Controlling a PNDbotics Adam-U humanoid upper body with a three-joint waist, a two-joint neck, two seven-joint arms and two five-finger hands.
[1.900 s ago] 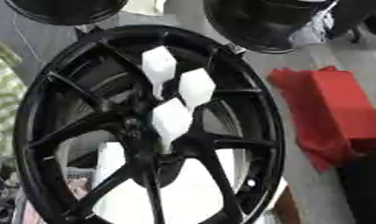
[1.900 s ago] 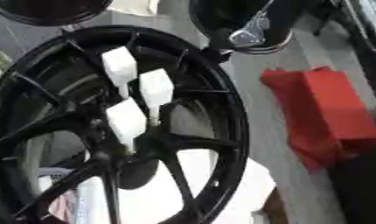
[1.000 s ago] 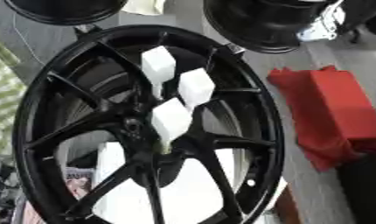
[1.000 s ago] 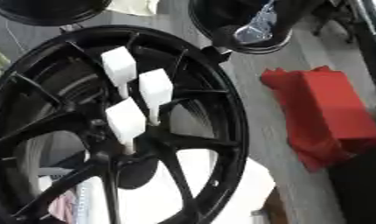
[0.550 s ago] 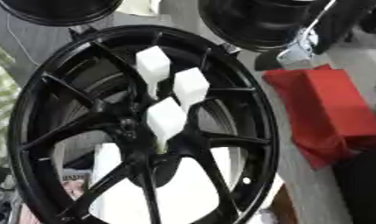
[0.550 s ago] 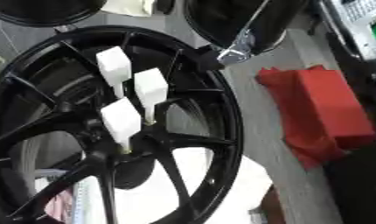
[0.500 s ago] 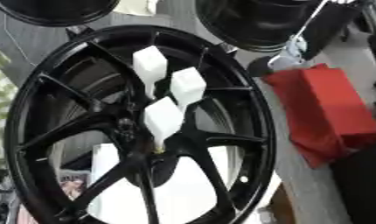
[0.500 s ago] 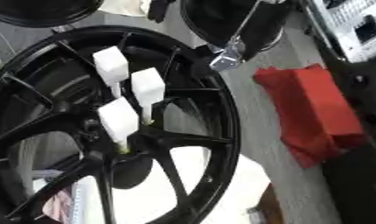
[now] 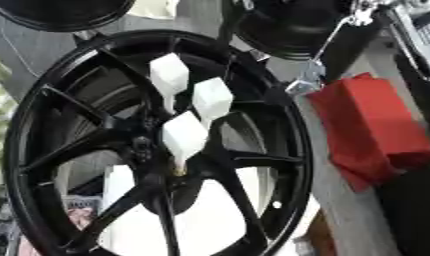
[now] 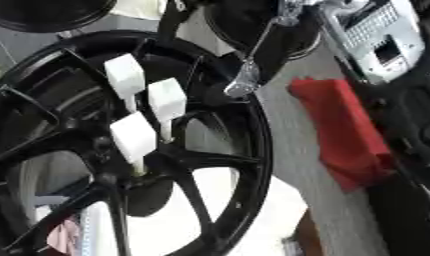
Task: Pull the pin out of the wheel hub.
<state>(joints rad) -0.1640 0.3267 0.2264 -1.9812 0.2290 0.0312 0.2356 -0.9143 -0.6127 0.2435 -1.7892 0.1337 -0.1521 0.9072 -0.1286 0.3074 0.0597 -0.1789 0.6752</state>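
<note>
Left eye view: three white-capped pins (image 9: 185, 135) stand in the black wheel hub (image 9: 157, 150), clustered near its centre. My right hand (image 9: 308, 82) sits at the rim's upper right, apart from them.

Right eye view: hand's opening, cannot tell; nothing visibly held.

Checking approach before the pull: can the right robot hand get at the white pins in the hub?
Probably yes. The right robot hand hangs over the wheel rim at upper right, and the white pins stand proud of the hub with nothing between.
</note>
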